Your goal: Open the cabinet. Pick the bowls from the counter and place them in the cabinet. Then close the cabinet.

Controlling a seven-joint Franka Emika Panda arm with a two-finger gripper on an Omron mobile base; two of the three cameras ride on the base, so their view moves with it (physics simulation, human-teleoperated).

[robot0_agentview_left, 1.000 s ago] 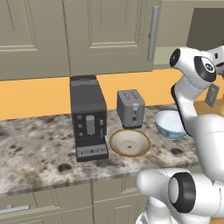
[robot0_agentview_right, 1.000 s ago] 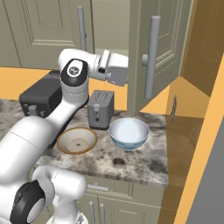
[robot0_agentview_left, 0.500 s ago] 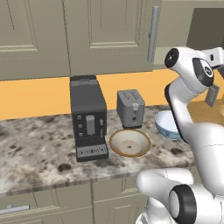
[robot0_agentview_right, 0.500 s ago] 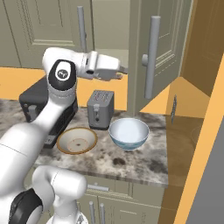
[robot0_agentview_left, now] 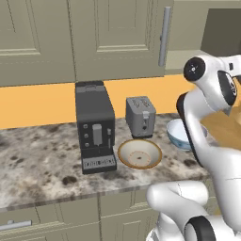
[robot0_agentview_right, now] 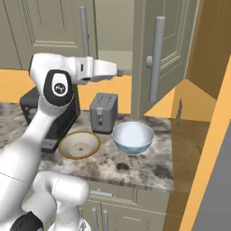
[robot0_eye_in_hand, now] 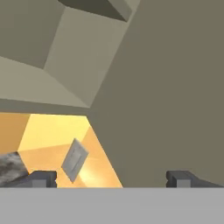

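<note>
On the counter (robot0_agentview_right: 149, 169), left to right: black coffee machine (robot0_agentview_left: 95, 127), grey toaster (robot0_agentview_right: 103, 112) just beside it, then the white and pale-blue bowl (robot0_agentview_right: 132, 137) near the right end. The tan bowl (robot0_agentview_right: 79, 145) sits in front, between coffee machine and toaster, apart from both. Both bowls upright on the granite, neither in the cabinet (robot0_agentview_right: 162, 43). Right cabinet door (robot0_agentview_right: 168, 49) is swung open, edge and bar handle (robot0_agentview_right: 155, 66) facing out over the blue bowl; left door (robot0_agentview_left: 117, 35) shut, its handle (robot0_agentview_left: 163, 36) vertical. Arm's forearm is level above the toaster, hand pointing toward the open cabinet. Gripper (robot0_eye_in_hand: 111, 178) jaws spread wide, nothing between them; the fingertips (robot0_eye_in_hand: 40, 178) frame the open door's inner face, the cabinet interior, the orange wall and a grey wall plate (robot0_eye_in_hand: 74, 160). Toaster and coffee machine stand under the arm, close behind the tan bowl. Drawer fronts (robot0_agentview_right: 135, 203) below the counter are closed.
</note>
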